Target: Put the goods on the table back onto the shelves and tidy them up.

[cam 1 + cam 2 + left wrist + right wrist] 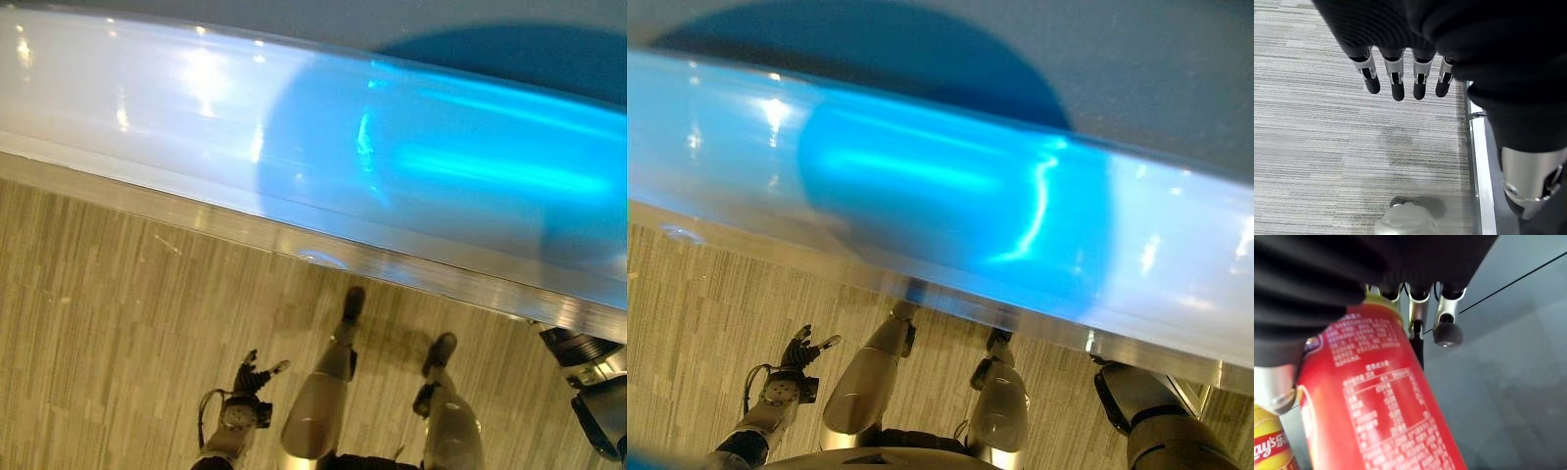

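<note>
A tall red can (1376, 406) with white print lies in my right hand (1447, 330). The fingers curl round its far side and the thumb presses its near side. A yellow pack (1268, 450) sits just beside the can. In the eye views my right wrist (593, 377) shows at the lower right, under the edge of the glossy white table (147, 98). My left hand (252, 375) hangs low at my left side over the floor, its fingers (1396, 85) straight, apart and holding nothing.
The table's top glows blue (470, 157) toward the right, and a metal strip (294, 240) runs along its near edge. Striped wood-look floor (108, 323) spreads below. A pale metal rail (1481, 161) runs along the floor by my left hand.
</note>
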Tool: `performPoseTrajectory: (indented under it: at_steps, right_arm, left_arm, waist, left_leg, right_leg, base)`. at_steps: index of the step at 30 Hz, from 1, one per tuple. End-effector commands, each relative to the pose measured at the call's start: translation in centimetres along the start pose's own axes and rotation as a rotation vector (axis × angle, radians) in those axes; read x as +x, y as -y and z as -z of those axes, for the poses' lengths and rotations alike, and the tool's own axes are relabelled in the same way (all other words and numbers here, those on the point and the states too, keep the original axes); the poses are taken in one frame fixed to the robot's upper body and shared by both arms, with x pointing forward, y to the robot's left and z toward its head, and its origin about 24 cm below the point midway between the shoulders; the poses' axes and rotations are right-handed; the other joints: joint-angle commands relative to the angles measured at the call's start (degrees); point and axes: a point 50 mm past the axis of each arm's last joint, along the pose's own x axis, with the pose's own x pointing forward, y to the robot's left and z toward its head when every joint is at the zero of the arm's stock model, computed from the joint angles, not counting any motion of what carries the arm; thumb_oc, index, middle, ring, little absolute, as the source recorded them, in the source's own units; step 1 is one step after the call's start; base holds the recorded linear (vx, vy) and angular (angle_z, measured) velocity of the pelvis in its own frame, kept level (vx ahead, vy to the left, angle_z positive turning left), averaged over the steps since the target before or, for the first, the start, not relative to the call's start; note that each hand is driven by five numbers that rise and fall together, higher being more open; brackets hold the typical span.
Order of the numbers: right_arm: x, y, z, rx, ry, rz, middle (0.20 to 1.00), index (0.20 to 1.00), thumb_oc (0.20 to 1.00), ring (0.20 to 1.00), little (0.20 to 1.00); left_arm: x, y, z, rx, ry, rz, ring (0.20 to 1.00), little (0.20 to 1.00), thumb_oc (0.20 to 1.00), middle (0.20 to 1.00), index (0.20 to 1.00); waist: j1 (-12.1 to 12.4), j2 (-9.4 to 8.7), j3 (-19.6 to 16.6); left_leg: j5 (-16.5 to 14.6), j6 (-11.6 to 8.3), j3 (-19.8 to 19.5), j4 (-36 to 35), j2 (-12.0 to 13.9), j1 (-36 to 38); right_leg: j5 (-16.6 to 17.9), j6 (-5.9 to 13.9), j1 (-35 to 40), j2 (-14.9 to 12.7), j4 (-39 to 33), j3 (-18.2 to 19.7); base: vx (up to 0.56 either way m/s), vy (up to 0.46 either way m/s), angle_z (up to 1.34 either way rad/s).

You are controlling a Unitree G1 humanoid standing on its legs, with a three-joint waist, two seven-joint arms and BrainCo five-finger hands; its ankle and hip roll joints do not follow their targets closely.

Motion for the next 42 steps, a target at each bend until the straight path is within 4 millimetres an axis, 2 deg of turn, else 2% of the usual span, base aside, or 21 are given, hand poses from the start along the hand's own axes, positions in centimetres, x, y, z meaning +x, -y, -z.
performPoseTrajectory:
  at_steps: [1, 10, 27, 28, 29, 30, 31, 42]
  right_arm:
    - [1.3, 0.8, -2.1, 0.037, 0.09, 0.098, 0.2, 0.2, 0.2, 0.2, 0.2]
    - [0.8, -0.2, -2.9, 0.081, 0.104, 0.047, 0.2, 0.2, 0.2, 0.2, 0.2]
    - [0.4, -0.6, -3.0, 0.099, 0.101, 0.029, 0.2, 0.2, 0.2, 0.2, 0.2]
    - [0.3, -0.6, -3.0, 0.102, 0.099, 0.032, 0.272, 0.272, 0.272, 0.272, 0.272]
    - [0.3, -0.5, -3.0, 0.106, 0.099, 0.034, 0.57, 0.57, 0.57, 0.57, 0.57]
    - [0.3, -0.5, -3.1, 0.114, 0.099, 0.038, 0.743, 0.743, 0.743, 0.743, 0.743]
    - [0.2, -0.4, -3.1, 0.122, 0.099, 0.041, 1.0, 1.0, 1.0, 1.0, 1.0]
    - [-0.5, 0.4, -4.0, 0.224, 0.106, 0.077, 1.0, 1.0, 1.0, 1.0, 1.0]
  left_arm:
    - [-0.2, -0.1, 1.1, 0.008, -0.043, -0.02, 1.0, 1.0, 1.0, 1.0, 1.0]
    - [-0.2, 0.2, 1.1, 0.0, -0.048, -0.018, 1.0, 1.0, 1.0, 1.0, 1.0]
    - [-0.2, 0.3, 1.2, -0.009, -0.053, -0.018, 1.0, 1.0, 1.0, 1.0, 1.0]
    - [-0.2, 0.3, 1.2, -0.008, -0.054, -0.017, 1.0, 1.0, 1.0, 1.0, 1.0]
    - [-0.2, 0.4, 1.2, -0.011, -0.054, -0.017, 1.0, 1.0, 1.0, 1.0, 1.0]
    - [-0.2, 0.4, 1.2, -0.009, -0.054, -0.018, 1.0, 1.0, 1.0, 1.0, 1.0]
    - [-0.2, 0.4, 1.2, -0.009, -0.054, -0.018, 1.0, 1.0, 1.0, 1.0, 1.0]
    - [-0.2, 0.1, 1.5, -0.003, -0.072, -0.041, 1.0, 1.0, 1.0, 1.0, 1.0]
  waist:
    - [0.2, -0.48, -3.4]
    - [-0.3, -0.69, -3.4]
    - [-0.6, -0.94, -3.2]
    - [-0.7, -0.95, -3.3]
    - [-0.7, -0.97, -3.2]
    - [-0.8, -1.0, -3.2]
    - [-0.9, -0.99, -3.3]
    - [-1.6, -1.24, -3.9]
  left_leg:
    - [-9.1, -1.76, 1.2, 3.9, 4.5, 2.7]
    - [-9.0, -1.83, 1.3, 3.7, 4.7, 3.0]
    - [-8.8, -1.84, 1.4, 3.3, 4.9, 3.2]
    - [-8.8, -1.83, 1.5, 3.2, 4.9, 3.2]
    - [-8.8, -1.83, 1.5, 3.2, 4.9, 3.2]
    - [-8.8, -1.84, 1.6, 3.3, 4.9, 3.2]
    - [-8.8, -1.85, 1.6, 3.3, 4.9, 3.2]
    - [-8.8, -2.02, 2.1, 3.1, 5.4, 4.1]
  right_leg:
    - [-2.3, 2.3, -2.6, -4.8, 6.7, 2.2]
    - [-2.5, 2.22, -2.5, -4.7, 6.9, 2.1]
    - [-2.5, 2.26, -2.8, -4.7, 7.0, 2.3]
    - [-2.5, 2.27, -2.8, -4.7, 7.0, 2.2]
    - [-2.5, 2.27, -2.8, -4.7, 7.0, 2.3]
    - [-2.5, 2.27, -2.7, -4.7, 7.0, 2.3]
    - [-2.5, 2.27, -2.7, -4.7, 7.0, 2.3]
    - [-2.8, 2.15, -2.3, -4.6, 7.2, 2.6]
  base:
    - [0.0, 0.0, 0.0]
    - [0.0, 0.0, 0.0]
    - [0.0, 0.0, 0.0]
    - [0.0, 0.0, 0.0]
    - [0.0, 0.0, 0.0]
    - [0.0, 0.0, 0.0]
    - [0.0, 0.0, 0.0]
    - [0.0, 0.0, 0.0]
